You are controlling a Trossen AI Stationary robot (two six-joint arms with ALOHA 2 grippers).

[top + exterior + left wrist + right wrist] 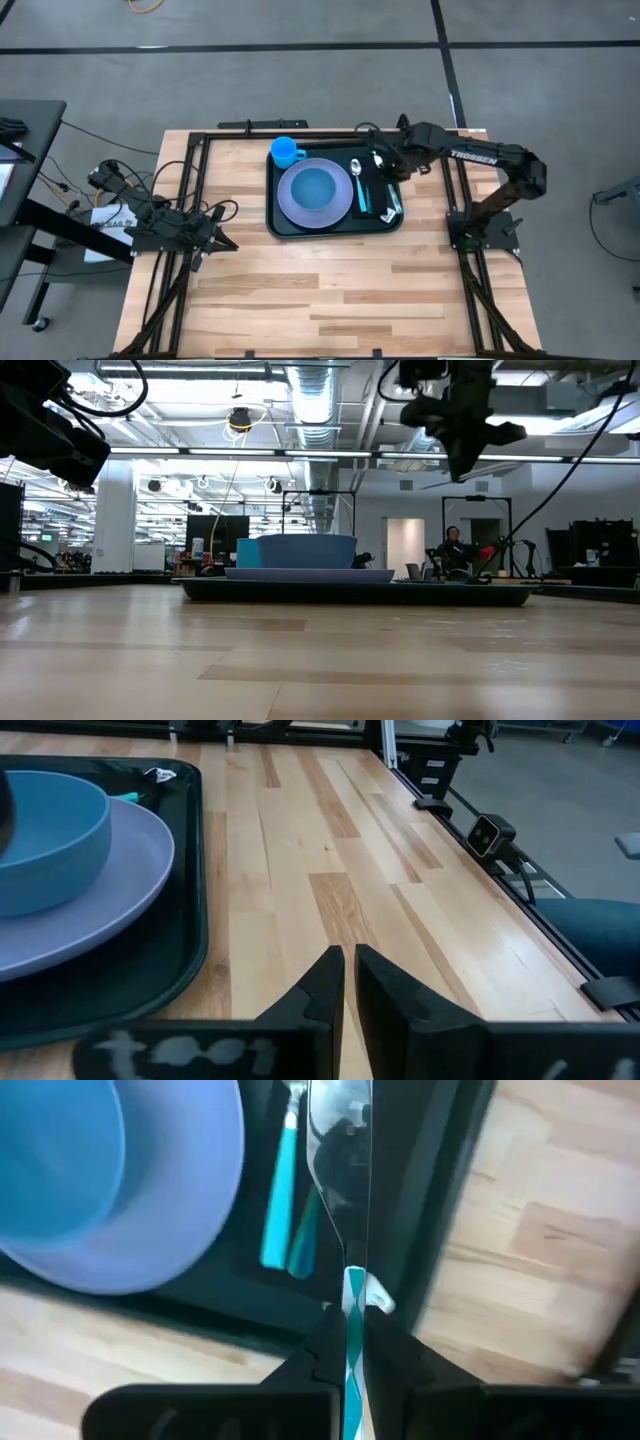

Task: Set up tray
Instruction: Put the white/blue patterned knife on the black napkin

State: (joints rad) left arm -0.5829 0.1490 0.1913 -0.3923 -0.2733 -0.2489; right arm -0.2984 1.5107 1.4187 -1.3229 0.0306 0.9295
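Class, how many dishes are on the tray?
3: a blue cup in a corner of the tray, a plate at its middle, and a bowl on that plate.

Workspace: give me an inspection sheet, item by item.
Surface: wooden table, bare in front.
Job's things: tray holds plate, bowl, cup, napkin, spoon and other cutlery.
Clutter: nothing seen.
Grippers: right tool shut on utensil above the tray's right side; left tool shut, waiting at the table's left edge.
Cables: bundle by left arm.
Surroundings: person seated far behind.
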